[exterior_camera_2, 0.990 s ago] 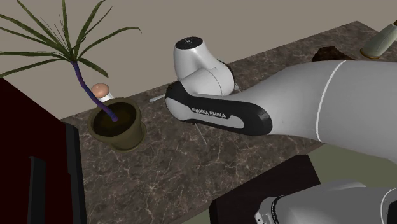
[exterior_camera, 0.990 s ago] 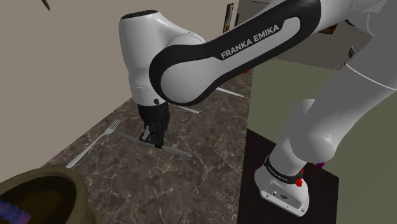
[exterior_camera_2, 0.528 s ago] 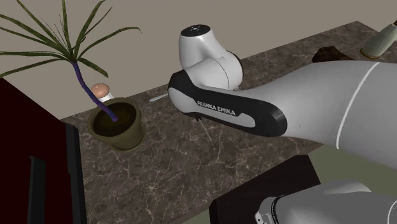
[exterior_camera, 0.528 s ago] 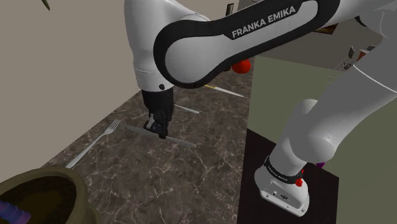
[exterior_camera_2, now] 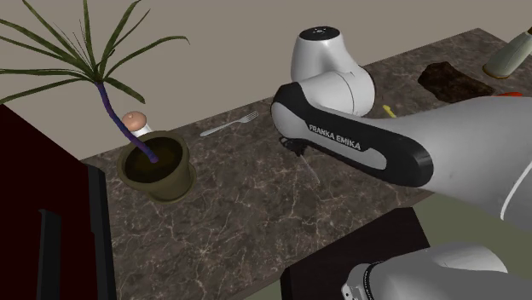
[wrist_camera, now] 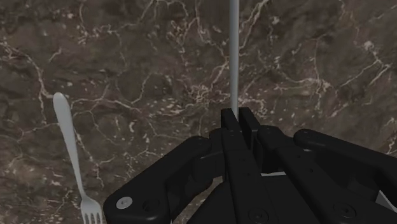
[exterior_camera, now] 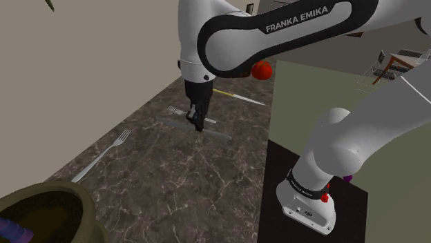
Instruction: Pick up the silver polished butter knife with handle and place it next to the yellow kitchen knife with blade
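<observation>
1. The dark marbled worktop (exterior_camera: 173,183) is our landing ground. We judge the carry to be under way, so we travel low and level over it toward the far end in the shoulder view.
2. The plant pot (exterior_camera: 48,207) sits at the shoulder view's lower left, well apart from our path, so we give it no thought.
3. The yellow knife (exterior_camera: 242,98) lies beyond the gripper, near the worktop's edge, with its pale blade pointing to the shoulder view's right. We aim for bare stone just beside it, roughly parallel, without touching it.
4. The butter knife (exterior_camera: 215,133), drawn plain grey, hangs crosswise in the gripper and sticks out on both sides. It looks clear of the worktop. Its long ends sweep wide with any wrist turn, so we rotate slowly.
5. One fork (exterior_camera: 176,110) lies near the held knife; a second fork (exterior_camera: 103,153) lies well apart. We lower away from the near one.
6. The gripper (exterior_camera: 199,124) is clamped on the butter knife, its thin shaft pinched between the tips in the wrist view. Such a slim, smooth piece may pivot, so we let go only once it rests flat.
</observation>
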Motion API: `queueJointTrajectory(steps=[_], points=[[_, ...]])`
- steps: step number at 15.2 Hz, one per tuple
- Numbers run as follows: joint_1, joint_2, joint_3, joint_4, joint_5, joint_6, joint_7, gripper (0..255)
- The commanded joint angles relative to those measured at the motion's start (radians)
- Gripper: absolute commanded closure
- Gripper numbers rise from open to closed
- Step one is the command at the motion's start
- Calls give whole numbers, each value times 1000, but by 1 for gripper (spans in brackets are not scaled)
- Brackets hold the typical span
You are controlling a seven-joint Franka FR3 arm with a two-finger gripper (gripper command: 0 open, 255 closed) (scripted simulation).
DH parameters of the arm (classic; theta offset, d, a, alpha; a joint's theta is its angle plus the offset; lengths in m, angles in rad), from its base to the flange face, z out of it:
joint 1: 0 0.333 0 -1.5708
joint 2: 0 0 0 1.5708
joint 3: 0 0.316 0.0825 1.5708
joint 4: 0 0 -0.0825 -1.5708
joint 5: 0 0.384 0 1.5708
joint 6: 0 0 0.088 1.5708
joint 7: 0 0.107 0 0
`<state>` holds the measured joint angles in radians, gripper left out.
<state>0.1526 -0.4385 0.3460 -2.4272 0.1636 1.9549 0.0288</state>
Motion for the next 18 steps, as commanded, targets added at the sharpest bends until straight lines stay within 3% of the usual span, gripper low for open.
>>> queueJointTrajectory(steps=[1, 10, 18], points=[[-15, -40, -41, -40, -9, -4, -56, 255], [-111, -134, -223, -122, -102, -26, -281, 255], [-215, -127, -384, -115, -208, -26, -478, 255]])
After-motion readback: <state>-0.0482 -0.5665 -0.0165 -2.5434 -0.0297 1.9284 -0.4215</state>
